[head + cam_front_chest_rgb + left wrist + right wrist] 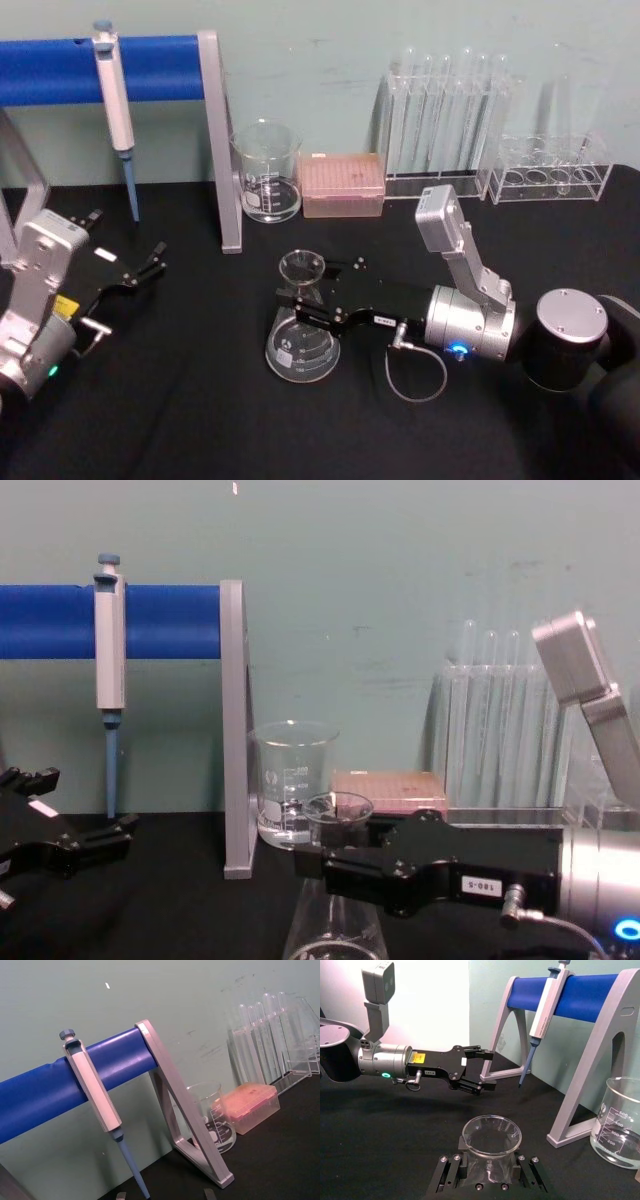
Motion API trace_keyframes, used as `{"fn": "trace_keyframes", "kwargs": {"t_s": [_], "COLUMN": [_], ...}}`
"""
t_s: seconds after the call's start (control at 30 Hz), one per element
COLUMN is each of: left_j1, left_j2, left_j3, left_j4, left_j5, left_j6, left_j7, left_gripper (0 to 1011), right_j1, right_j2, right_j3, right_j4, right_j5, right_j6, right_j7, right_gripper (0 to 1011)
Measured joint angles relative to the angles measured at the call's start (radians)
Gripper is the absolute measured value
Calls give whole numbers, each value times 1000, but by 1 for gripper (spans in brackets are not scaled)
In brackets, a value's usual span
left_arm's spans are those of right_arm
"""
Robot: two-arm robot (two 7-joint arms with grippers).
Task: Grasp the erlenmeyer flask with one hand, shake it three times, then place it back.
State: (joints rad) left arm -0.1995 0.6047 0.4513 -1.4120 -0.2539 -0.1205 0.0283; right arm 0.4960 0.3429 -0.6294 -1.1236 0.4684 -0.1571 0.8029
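Glass flask [301,350] is seen upright on the black table [200,420], near the middle. Its thin neck is pinched by the right end effector [298,302], whose arm lies at 3 o'clock. The left end effector [143,268] is parked at 9 o'clock, spread wide and well apart. A straight lift is called for.

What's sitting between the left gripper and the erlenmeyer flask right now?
Nothing. In the head view, bare black table runs from the left gripper to the erlenmeyer flask; the right wrist view agrees.
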Motion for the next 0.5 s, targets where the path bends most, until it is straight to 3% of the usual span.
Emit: {"fn": "trace_keyframes", "kwargs": {"t_s": [0.5], "left_j1": [0], "left_j2": [0], "left_j3": [0], "left_j4": [0], "left_j5": [0], "left_j6": [0], "left_j7": [0], "left_gripper": [1001], "right_j1": [-4], "right_j2": [6], "right_j3": [19], "right_j4": [-30], "right_j5": [17], "right_j6": [-13], "right_j7": [-1], "right_gripper": [453]}}
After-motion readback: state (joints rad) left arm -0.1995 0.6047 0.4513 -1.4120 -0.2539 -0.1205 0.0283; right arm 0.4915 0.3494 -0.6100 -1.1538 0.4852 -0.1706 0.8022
